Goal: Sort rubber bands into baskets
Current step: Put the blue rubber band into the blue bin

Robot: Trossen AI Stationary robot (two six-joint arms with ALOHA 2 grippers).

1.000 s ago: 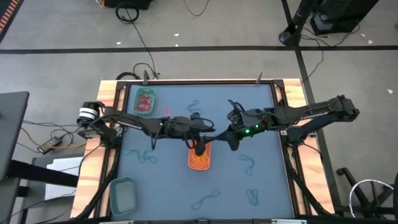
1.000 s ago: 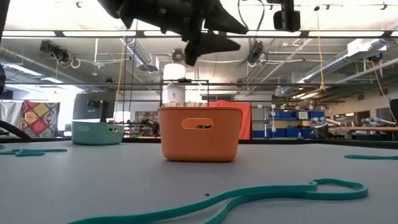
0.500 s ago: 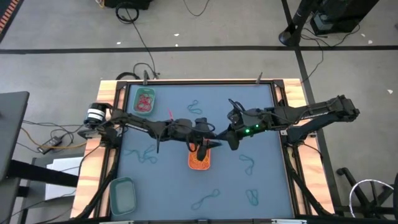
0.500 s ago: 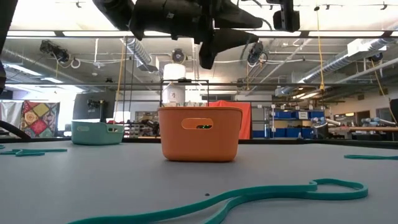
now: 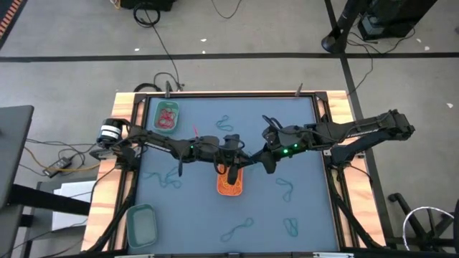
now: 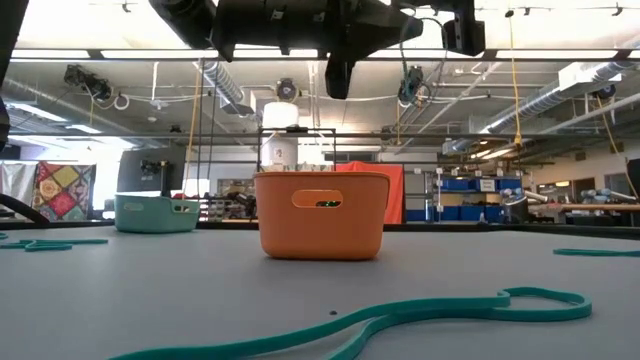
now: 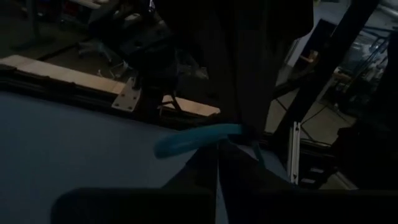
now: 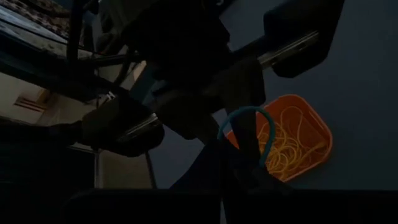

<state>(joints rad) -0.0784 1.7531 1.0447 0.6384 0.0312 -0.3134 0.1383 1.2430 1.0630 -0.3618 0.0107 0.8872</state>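
Observation:
A teal rubber band (image 8: 264, 127) hangs as a small loop in the air above the orange basket (image 5: 230, 186), which holds several orange-yellow bands. Both grippers meet at it. My right gripper (image 8: 221, 165) is shut on it from the table's right side, level with the arm (image 5: 248, 160). My left gripper (image 5: 231, 170) points nearly level over the basket and is shut at the band (image 7: 199, 137). In the low view the left gripper and part of its arm show, well above the basket (image 6: 322, 215). My left gripper's shut fingertips (image 7: 214, 163) meet the band at its middle stretch (image 7: 214, 134), pointing nearly level. The spot is dark, so how much of the band lies between them does not show. My right gripper pinches the band's other end (image 7: 244, 130) between its two fingers, coming level from the table's right. The loop (image 8: 249, 111) stands out beyond its fingertips, clear of the basket and the table.
A bright green basket (image 5: 166, 117) with red bands stands at the far left, a dull teal-green one (image 5: 141, 222) at the near left. Loose teal bands lie on the mat: (image 5: 287, 190), (image 5: 291, 226), (image 5: 237, 231), (image 5: 165, 178), (image 5: 228, 122).
My left gripper has turned above the orange basket until its fingers point nearly level, and it has shut at the teal band. My right gripper has kept still with the band.

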